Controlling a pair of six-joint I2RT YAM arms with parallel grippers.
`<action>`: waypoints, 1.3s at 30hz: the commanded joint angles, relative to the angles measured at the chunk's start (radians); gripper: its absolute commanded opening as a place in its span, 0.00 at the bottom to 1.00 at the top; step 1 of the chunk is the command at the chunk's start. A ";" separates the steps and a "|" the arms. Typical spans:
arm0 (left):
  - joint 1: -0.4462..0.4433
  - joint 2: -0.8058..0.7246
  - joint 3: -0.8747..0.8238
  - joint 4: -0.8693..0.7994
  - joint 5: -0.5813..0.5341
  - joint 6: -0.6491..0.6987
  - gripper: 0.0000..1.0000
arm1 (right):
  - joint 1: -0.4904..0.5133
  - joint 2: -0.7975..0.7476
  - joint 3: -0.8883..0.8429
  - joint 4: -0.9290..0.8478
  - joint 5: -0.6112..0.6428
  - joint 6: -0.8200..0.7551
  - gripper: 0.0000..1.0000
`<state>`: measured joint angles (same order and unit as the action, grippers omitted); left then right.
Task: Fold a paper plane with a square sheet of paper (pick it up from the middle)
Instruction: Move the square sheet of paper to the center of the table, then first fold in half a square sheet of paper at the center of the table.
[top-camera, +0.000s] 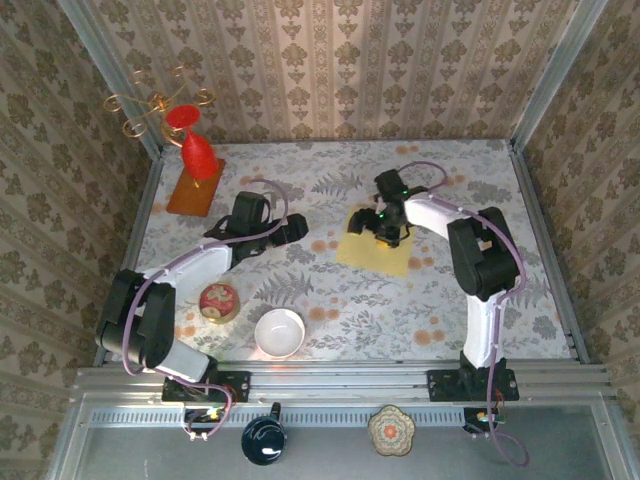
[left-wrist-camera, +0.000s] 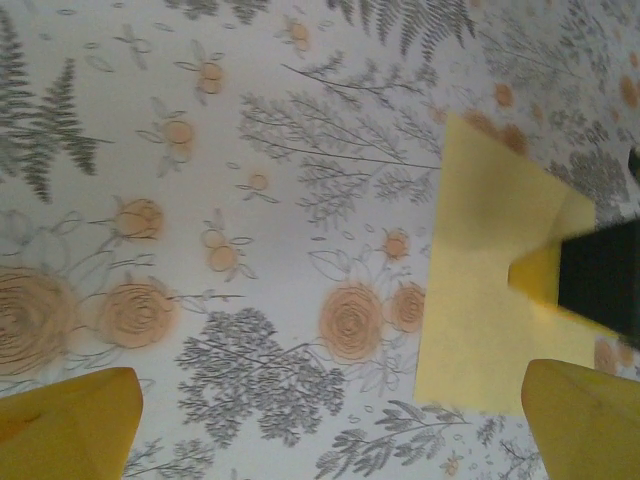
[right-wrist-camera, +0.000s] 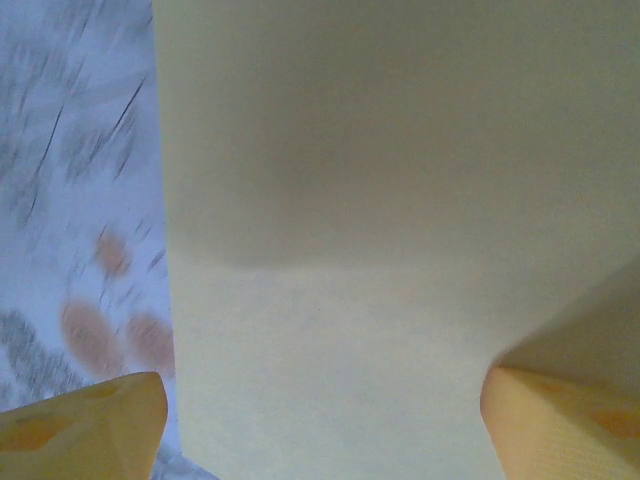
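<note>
The left gripper hangs over the floral table just left of the work, its fingers wide apart and holding nothing. To its right, the square sheet of paper lies right of the table's centre, well apart from the white bowl. The right gripper is over the sheet's far half. Its fingers are spread with pale paper between them, clamped on nothing I can make out. The step in hand looks like the middle pick-up. A thin flat sheet offers no edge, so the fingertips should press down astride the centre and close slowly to pinch up a ridge, not skid the sheet along. The left gripper could pin the near-left side. Being square, the sheet has no long axis and no point yet; its sides sit slightly askew to the table's edges. From the left wrist, the part beside the right gripper looks flat; whether it is creased I cannot tell.
</note>
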<state>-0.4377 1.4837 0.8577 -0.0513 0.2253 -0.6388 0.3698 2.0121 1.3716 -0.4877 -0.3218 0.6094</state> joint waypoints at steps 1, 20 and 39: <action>0.043 -0.047 -0.045 0.008 0.023 -0.042 0.99 | 0.091 0.058 0.000 -0.111 -0.080 -0.041 0.85; 0.035 -0.081 0.037 -0.157 0.052 -0.013 1.00 | -0.011 -0.279 -0.264 0.159 -0.052 0.134 0.84; -0.052 0.119 0.124 -0.110 0.159 -0.086 1.00 | 0.025 -0.081 -0.162 0.054 -0.069 0.114 0.77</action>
<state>-0.4896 1.5925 0.9592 -0.1650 0.3622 -0.7097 0.3794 1.8961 1.1866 -0.3904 -0.3790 0.7147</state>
